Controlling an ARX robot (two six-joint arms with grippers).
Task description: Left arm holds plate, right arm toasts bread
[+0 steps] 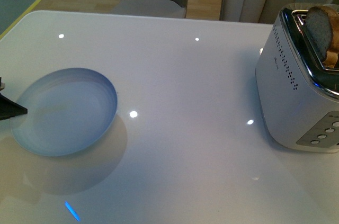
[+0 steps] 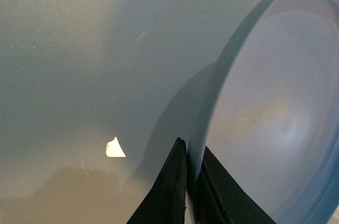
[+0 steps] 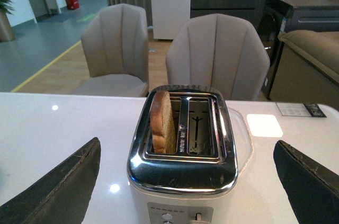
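Currently: plate (image 1: pixel 63 113), lower left of front frame, rim pinched by closed left end effector (image 2: pixel 192 148); bread (image 3: pixel 161 121), upright in toaster (image 3: pixel 183 176) slot, upper right; right end effector (image 3: pixel 186 143), spread wide, empty, facing toaster; holding apparently done, bread-to-plate transfer apparently outstanding.

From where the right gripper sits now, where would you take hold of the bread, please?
Grip the bread by its top crust, coming down from above and pinching its flat faces: it stands upright in the toaster slot, with only that upper part exposed.
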